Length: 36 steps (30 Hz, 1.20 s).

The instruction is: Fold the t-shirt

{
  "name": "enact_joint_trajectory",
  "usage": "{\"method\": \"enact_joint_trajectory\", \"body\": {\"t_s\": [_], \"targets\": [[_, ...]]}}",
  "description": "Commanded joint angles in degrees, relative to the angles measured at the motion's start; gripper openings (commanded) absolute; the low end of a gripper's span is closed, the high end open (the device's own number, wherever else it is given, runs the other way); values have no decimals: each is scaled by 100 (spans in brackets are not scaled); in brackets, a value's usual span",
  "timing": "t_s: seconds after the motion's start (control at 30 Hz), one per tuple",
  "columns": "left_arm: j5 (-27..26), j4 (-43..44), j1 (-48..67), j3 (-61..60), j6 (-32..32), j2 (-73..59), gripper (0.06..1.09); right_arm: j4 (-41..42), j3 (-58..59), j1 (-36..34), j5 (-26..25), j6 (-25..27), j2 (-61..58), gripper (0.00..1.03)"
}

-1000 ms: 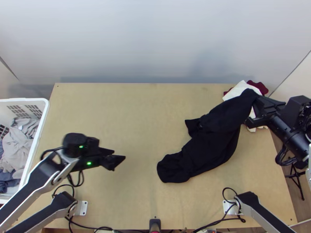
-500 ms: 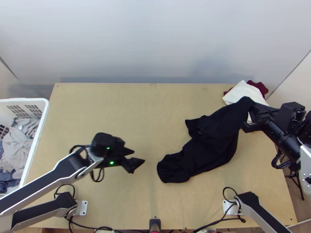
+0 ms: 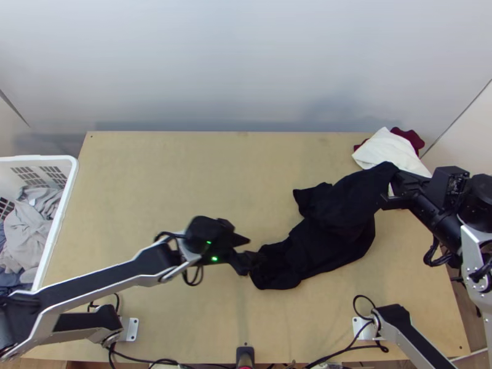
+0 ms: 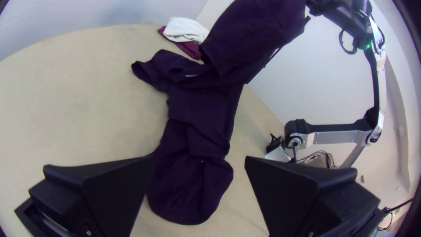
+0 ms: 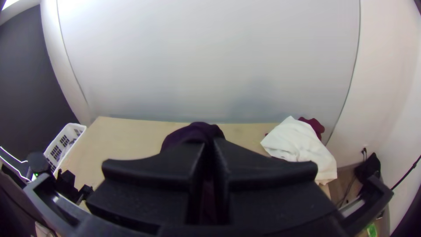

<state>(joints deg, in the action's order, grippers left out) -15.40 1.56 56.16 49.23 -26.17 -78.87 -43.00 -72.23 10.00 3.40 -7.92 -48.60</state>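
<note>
Black t-shirt point(image 3: 326, 246) bunched lengthwise on my worktop point(image 3: 154, 184), one end lifted. My right tool point(image 3: 393, 184) pinches the t-shirt's raised end between its fingers. My left tool point(image 3: 251, 248) is at the t-shirt's opposite end, fingers spread wide; contact cannot be told. Beyond the t-shirt's raised end: white cloth point(image 3: 390, 149) on maroon cloth point(image 3: 411, 137). Well left of the t-shirt: white laundry basket point(image 3: 61, 158), holding grey clothes point(image 3: 31, 230).

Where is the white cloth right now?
In the top view, the white cloth lies at the far right corner of the table, over a dark red cloth, beyond the raised end of the black t-shirt.
</note>
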Motion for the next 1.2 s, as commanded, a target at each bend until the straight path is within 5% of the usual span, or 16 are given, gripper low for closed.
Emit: {"method": "enact_joint_trajectory", "body": {"t_s": [0.0,0.37,1.03,1.1,1.17], "targets": [[37,494,440,324,-19,-981,104,20,200,-174,-6,19,61,4],[-7,406,642,1633,104,-2598,104,29,490,-332,-6,45,263,4],[28,-218,967,2785,-327,-3583,103,29,657,-341,-15,247,351,4],[28,-244,976,2846,-415,-3583,91,29,692,-350,-23,256,377,4],[186,-183,993,2767,-599,-3477,49,38,728,-350,-32,256,404,4]]}}
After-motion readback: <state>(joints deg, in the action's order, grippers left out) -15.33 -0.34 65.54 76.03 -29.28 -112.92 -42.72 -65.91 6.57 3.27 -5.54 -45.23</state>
